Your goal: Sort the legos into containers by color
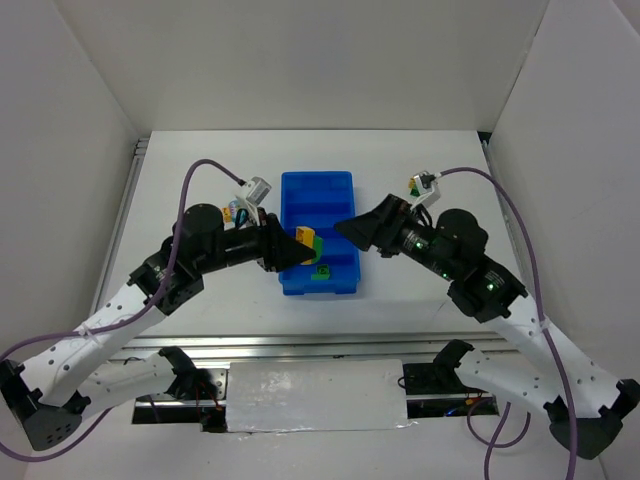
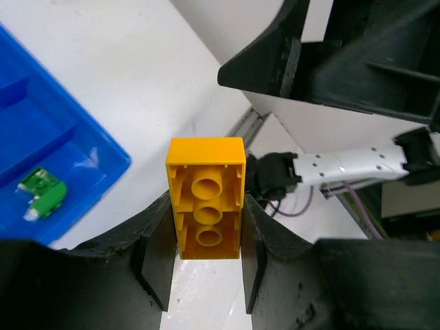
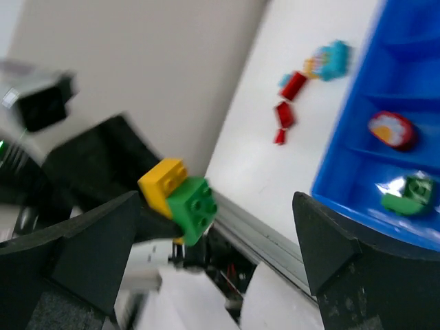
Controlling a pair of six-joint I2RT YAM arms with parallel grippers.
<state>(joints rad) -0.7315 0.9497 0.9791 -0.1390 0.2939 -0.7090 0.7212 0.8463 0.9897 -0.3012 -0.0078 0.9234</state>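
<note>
The left gripper (image 2: 206,220) clamps a yellow lego (image 2: 206,199), a green lego (image 3: 194,208) stuck to it, above the left edge of the blue tray (image 1: 315,190). The right gripper (image 1: 345,228), spread wide and empty, faces it closely over the right half of the tray.

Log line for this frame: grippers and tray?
left gripper: shut on yellow brick | right gripper: open, empty | tray: green brick inside

Blur smears the red legos (image 3: 293,84).

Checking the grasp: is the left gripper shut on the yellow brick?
Shut: the left gripper holds the yellow brick, fingers pressing both its sides.
</note>
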